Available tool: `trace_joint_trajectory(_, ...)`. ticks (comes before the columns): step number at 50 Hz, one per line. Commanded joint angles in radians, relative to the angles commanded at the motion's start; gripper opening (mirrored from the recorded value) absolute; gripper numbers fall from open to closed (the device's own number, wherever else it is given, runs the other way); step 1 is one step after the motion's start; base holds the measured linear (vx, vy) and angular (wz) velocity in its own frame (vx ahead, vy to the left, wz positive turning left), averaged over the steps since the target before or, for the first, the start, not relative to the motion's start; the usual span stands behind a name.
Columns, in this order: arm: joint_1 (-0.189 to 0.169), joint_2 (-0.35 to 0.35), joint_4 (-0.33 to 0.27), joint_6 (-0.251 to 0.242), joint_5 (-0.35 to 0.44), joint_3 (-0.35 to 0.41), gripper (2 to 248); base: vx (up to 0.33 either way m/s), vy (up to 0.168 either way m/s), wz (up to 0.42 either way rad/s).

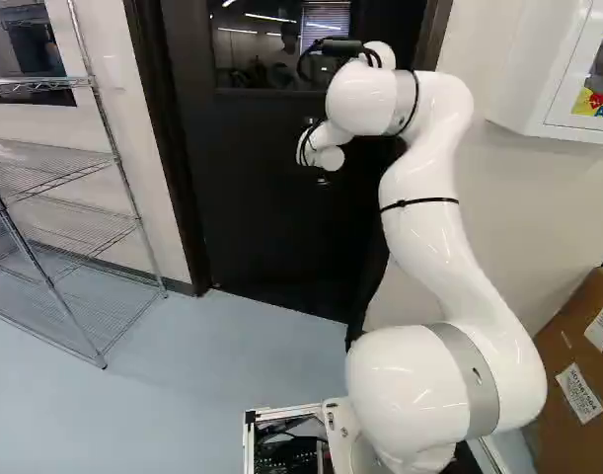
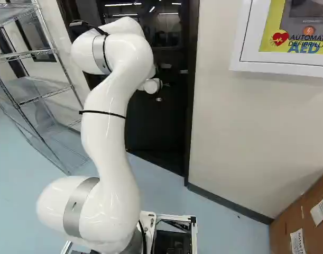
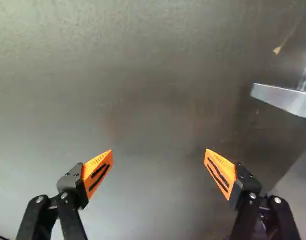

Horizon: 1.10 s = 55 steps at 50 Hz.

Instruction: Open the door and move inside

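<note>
Well, the black door [image 1: 252, 227] stands ahead of the base, and it will probably handle as a heavy, stiff slab that answers to a steady swing on its hinges rather than a jab. Its face looks smooth, with little for a grip to bite on (whether it is latched, I can't tell). The white arm [image 1: 429, 212] reaches toward the door at about handle height. The black gripper [image 3: 159, 150] faces the door with its fingers spread wide and nothing between them. Smallest is the metal handle [image 3: 283, 99], on the door, ahead of the gripper and off to one side, beyond one finger. It looks rigid and slick, hardly fragile; the best hold should be near its free end, where leverage is greatest, both orange pads [image 3: 90, 167] set squarely so they don't slide off.
</note>
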Motion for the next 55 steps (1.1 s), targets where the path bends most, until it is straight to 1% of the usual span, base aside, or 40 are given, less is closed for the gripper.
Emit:
trace_joint_trajectory(13,0.018,-0.063,-0.002,0.0,0.0,-0.088,247,0.0,0.0,0.0)
trace_joint_trajectory(19,0.021,-0.073,-0.002,0.0,0.0,-0.102,247,0.0,0.0,0.0)
trace_joint_trajectory(27,0.014,-0.047,-0.002,0.0,0.0,-0.066,247,0.0,0.0,0.0)
trace_joint_trajectory(55,-0.023,0.081,-0.002,0.0,0.0,0.111,247,0.0,0.0,0.0)
